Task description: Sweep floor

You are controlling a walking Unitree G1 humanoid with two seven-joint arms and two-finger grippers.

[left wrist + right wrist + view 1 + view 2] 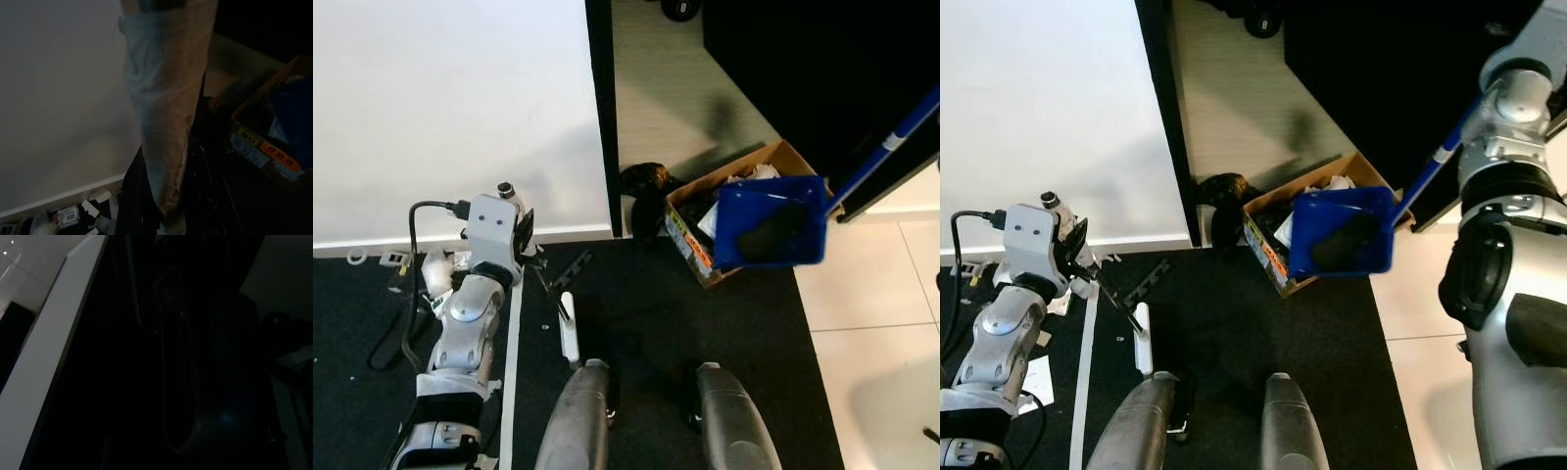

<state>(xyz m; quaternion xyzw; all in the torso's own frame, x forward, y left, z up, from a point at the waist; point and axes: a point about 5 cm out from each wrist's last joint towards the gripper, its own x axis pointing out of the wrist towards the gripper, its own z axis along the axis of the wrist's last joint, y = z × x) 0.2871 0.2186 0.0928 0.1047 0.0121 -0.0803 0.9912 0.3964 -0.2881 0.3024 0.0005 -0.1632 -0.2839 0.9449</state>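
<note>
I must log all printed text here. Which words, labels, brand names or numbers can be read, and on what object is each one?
No text can be read with certainty.
Cardboard box: printed labels on its side; in the left wrist view an orange label carries dark marks, too blurred to read.
Paper scraps by the white wall: print too small to read.

Both eye views are bright and fairly sharp, a soft shadow falling across the white wall (450,117), while the left wrist view is dim and blurred and the right wrist view nearly black.
</note>
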